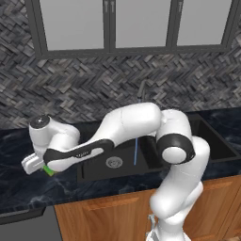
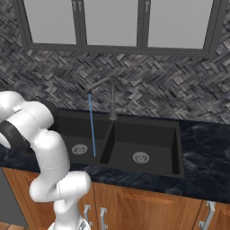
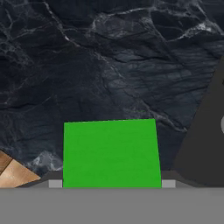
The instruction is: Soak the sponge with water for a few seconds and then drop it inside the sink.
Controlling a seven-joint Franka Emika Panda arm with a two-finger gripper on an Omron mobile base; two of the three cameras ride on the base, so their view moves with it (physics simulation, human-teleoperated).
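The sponge shows its bright green top between the two fingertips in the hand view. My gripper is shut on it. In the left base view, the gripper hangs low over the dark counter, left of the sink, with a sliver of green sponge under the hand. The water falls as a thin blue stream from the faucet into the left basin of the black sink. That same water is well to the right of the gripper.
The dark grey faucet stands behind the divider between the two basins. The black marble counter lies under the hand, its front edge and the wooden cabinets close by. A herringbone tiled wall is behind the sink, with glass-fronted wall cabinets above.
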